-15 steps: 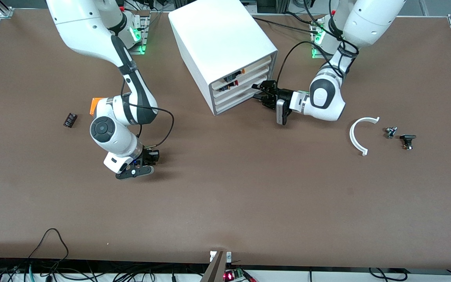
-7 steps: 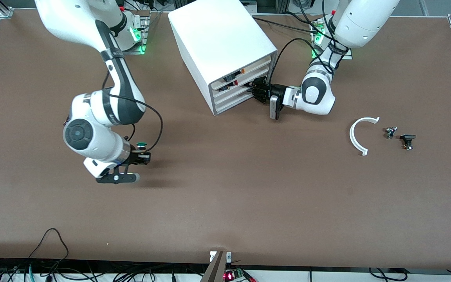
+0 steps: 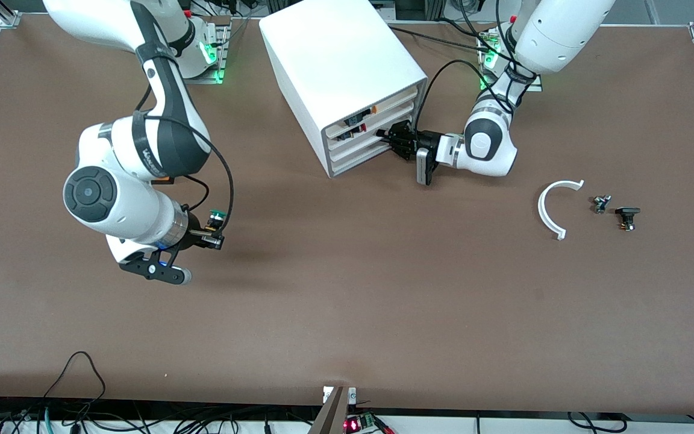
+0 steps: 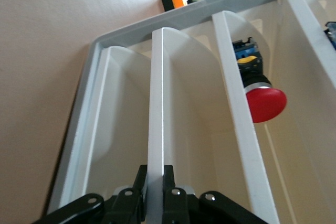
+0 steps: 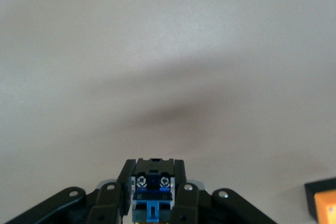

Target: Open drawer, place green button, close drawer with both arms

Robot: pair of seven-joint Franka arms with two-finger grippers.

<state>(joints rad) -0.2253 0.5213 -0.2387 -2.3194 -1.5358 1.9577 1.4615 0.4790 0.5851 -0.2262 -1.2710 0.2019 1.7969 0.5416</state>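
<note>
Front view: right gripper [image 3: 214, 232] clamps the button [image 3: 217, 216] over bare table, well toward the right arm's end from the cabinet [image 3: 341, 78]. Left gripper [image 3: 396, 140] is pinched shut on a drawer [image 3: 362, 146] divider at the cabinet front; drawer looks barely out.

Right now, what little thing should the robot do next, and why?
Probably the left hand should pull the drawer out of the cabinet. It is shut on a drawer divider, and the drawer looks barely open. The right hand holds the button up, needing somewhere to drop it.
</note>
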